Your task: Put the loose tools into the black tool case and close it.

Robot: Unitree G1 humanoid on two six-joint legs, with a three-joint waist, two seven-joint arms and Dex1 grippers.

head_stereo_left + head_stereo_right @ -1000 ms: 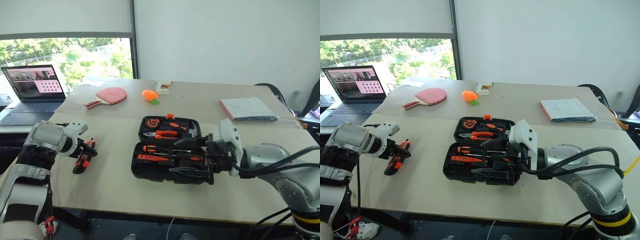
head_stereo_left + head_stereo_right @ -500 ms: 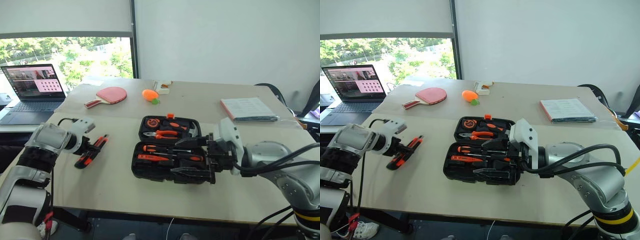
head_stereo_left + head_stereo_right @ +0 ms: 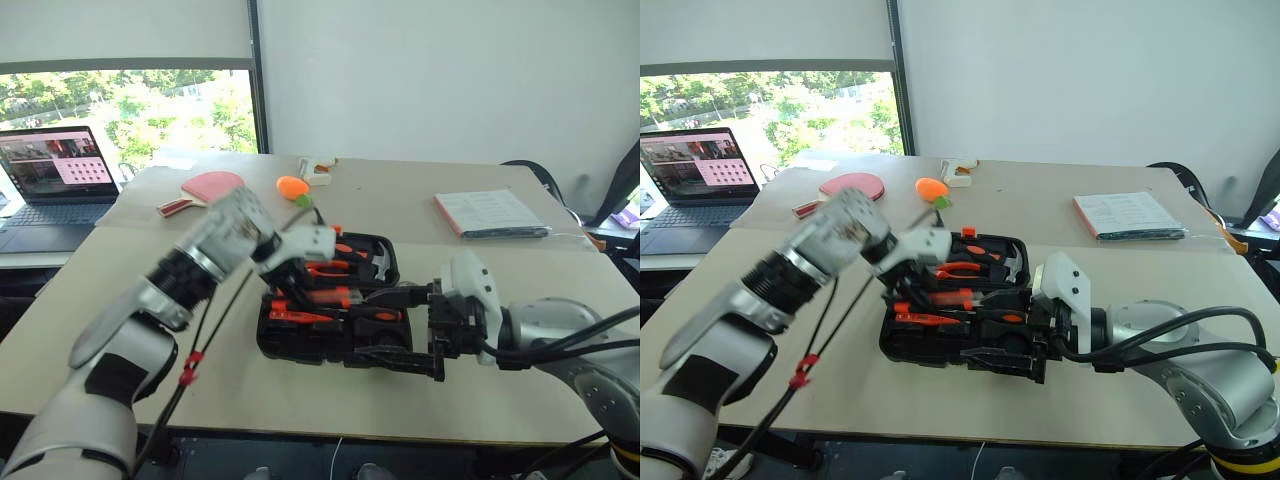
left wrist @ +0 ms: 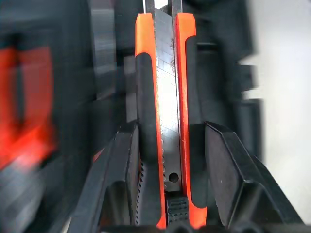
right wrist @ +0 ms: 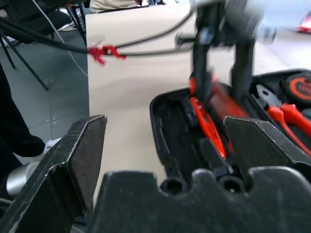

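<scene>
Over the near half of the open black tool case (image 3: 330, 320), which lies on the pale surface (image 3: 230, 385), the left gripper (image 4: 167, 160) hangs pointing steeply downward. Its jaws are part-closed, pinching the orange-and-black utility knife (image 4: 165, 97) by its two long flanks; in the left wrist view both black fingers (image 4: 124, 170) press against the knife's rubbered sides. The knife's long axis runs crosswise to the gripper's own line, left to right over the case, with the segmented metal blade strip showing between the two orange rails. In the right wrist view the knife lies roughly level over the case, in or just above a recess of the near half; whether it touches the moulding cannot be told.

The right gripper (image 3: 420, 330) sits at the case's right end, pointing leftward and nearly level. Its jaws are spread wide and hold nothing: one finger lies over the near half, the other along the case's front edge.

The case stands fully open, its far half holding orange-handled pliers (image 3: 325, 268), a hammer (image 3: 380, 262) and a tape measure (image 5: 305, 87); the near half holds orange-handled screwdrivers (image 3: 300, 316) laid roughly lengthwise, left to right.

Further back on the surface lie a red table-tennis paddle (image 3: 208, 186), an orange carrot-like toy (image 3: 292, 186) and a booklet (image 3: 488, 213). An open laptop (image 3: 55, 185) stands on a lower desk at far left.
</scene>
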